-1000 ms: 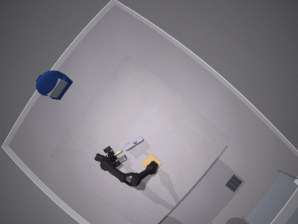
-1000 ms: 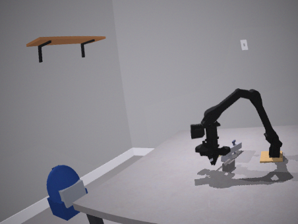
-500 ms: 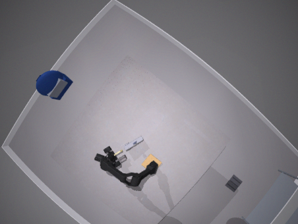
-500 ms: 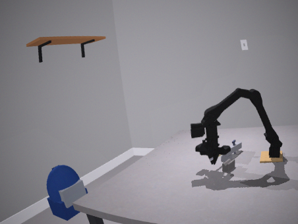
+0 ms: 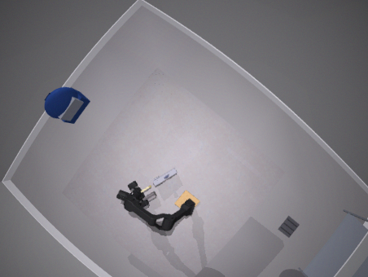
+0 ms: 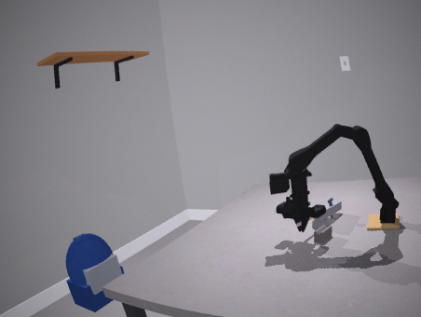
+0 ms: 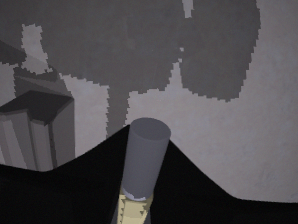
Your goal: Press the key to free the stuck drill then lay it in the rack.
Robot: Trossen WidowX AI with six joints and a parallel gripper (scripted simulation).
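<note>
My gripper (image 5: 139, 195) (image 6: 302, 227) (image 7: 142, 134) points down and is shut on the drill (image 7: 145, 165), a grey cylinder with a yellow part. The yellow part also shows in the overhead view (image 5: 146, 188), beside the gripper. The drill hangs above the table. A long pale holder bar (image 5: 159, 182) (image 6: 335, 210) stands nearby, with the small blue key (image 5: 166, 177) (image 6: 331, 200) on it. The drill is clear of this bar. A grey grooved block, apparently the rack (image 5: 151, 197) (image 6: 322, 236) (image 7: 62, 132), stands close beside the gripper. The fingertips are partly hidden.
The arm's orange base plate (image 5: 181, 197) (image 6: 373, 222) is on the table (image 5: 163, 134) (image 6: 196, 266). A blue backpack (image 5: 61, 102) (image 6: 88, 256) stands past the table edge. A wooden shelf (image 6: 93, 57) is on the wall. Arm shadows fall across the table.
</note>
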